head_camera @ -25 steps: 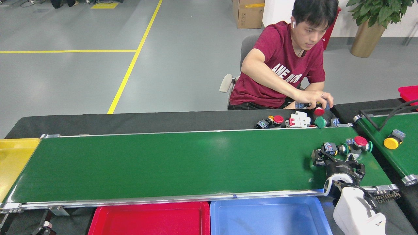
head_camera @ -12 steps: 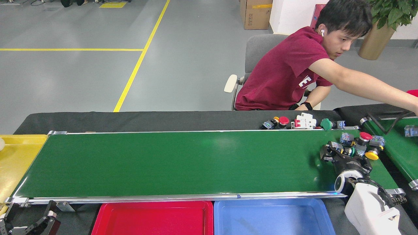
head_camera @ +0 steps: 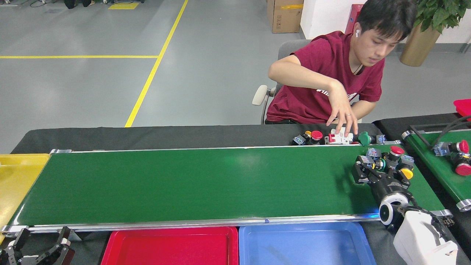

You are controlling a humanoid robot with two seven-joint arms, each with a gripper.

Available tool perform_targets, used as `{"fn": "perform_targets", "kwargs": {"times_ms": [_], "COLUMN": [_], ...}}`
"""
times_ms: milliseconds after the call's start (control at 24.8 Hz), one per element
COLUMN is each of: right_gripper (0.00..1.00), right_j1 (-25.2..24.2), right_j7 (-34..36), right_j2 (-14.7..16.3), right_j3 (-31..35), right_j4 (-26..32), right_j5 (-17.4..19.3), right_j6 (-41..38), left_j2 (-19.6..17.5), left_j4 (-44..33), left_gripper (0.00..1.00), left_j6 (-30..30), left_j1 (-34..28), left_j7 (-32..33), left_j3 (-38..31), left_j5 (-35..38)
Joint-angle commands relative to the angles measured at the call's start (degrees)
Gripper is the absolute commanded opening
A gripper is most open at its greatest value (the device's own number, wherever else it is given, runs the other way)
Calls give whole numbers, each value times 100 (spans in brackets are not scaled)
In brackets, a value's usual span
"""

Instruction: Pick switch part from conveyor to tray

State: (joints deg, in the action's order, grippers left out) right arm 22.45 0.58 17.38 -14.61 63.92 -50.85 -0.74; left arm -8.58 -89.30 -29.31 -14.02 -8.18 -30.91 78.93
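The right gripper (head_camera: 379, 171) rests low over the far right end of the conveyor (head_camera: 191, 184), its black fingers around a small switch part (head_camera: 372, 162) with a blue-grey body and a green and yellow collar; whether the fingers touch it cannot be told. Just beside it on the belt lie more switch parts in a tight cluster, among them a red push button (head_camera: 396, 151) and a yellow push button (head_camera: 406, 173). The left gripper (head_camera: 35, 250) hangs below the conveyor's near left corner, at the bottom edge of the view, its dark fingers apart with nothing between them. Along the near side of the belt sit a red tray (head_camera: 169, 246) and a blue tray (head_camera: 305, 244), side by side, and a yellow tray (head_camera: 16, 176) stands at the belt's left end. Across the conveyor a person in a dark red shirt (head_camera: 331, 73) sits on a chair and reaches one hand (head_camera: 340, 108) down to a white breaker (head_camera: 340, 137) on the black table (head_camera: 147, 136), among other parts lined up by the far rail. A second green belt (head_camera: 441, 162) at right carries two red buttons.
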Motion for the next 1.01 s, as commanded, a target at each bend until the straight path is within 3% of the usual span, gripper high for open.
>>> {"fn": "perform_targets", "kwargs": {"times_ms": [0, 81, 161, 323, 444, 484, 525, 565, 767, 969], "right_gripper": [23, 23, 26, 31, 41, 54, 86, 99, 99, 99], "right_j1": [-127, -259, -250, -180, -241, -285, -329, -364, -426, -364], "right_j7": [-234, -524, -752, -1086, -1165, -1209, -1271, -1341, -1508, -1517], "right_j2": [28, -86, -385, -701, -763, -763, -772, -772, -648, -675], "right_j3": [19, -139, -788, -2336, -3013, -3118, -3145, -3145, -3145, -3127], "right_j4": [832, 1474, 1939, 2071, 2274, 2362, 2423, 2520, 3276, 3284], "right_j5": [22, 5, -21, -83, -338, -364, -356, -356, -356, -347], "right_j6": [-400, -699, -822, -848, -822, -813, -804, -857, -1059, -1042], "left_j2": [-21, -29, -29, -82, -47, -47, -56, -56, -100, -73], "left_j4": [-70, -70, -105, -53, -70, -70, -70, -70, -53, -70], "left_gripper": [100, 100, 100, 100, 100, 100, 100, 100, 100, 100], "left_j6": [22, 31, 31, 31, 22, 22, 22, 22, 22, 22], "left_j1": [-22, -30, -30, -39, -83, -110, -101, -101, -110, -118], "left_j7": [-17, -26, -17, -17, -17, -17, -17, -17, -26, -26], "left_j3": [-20, -20, -20, -20, -38, -46, -55, -55, -108, -117], "left_j5": [0, -9, -9, -9, -9, -27, -27, -27, -27, -27]}}
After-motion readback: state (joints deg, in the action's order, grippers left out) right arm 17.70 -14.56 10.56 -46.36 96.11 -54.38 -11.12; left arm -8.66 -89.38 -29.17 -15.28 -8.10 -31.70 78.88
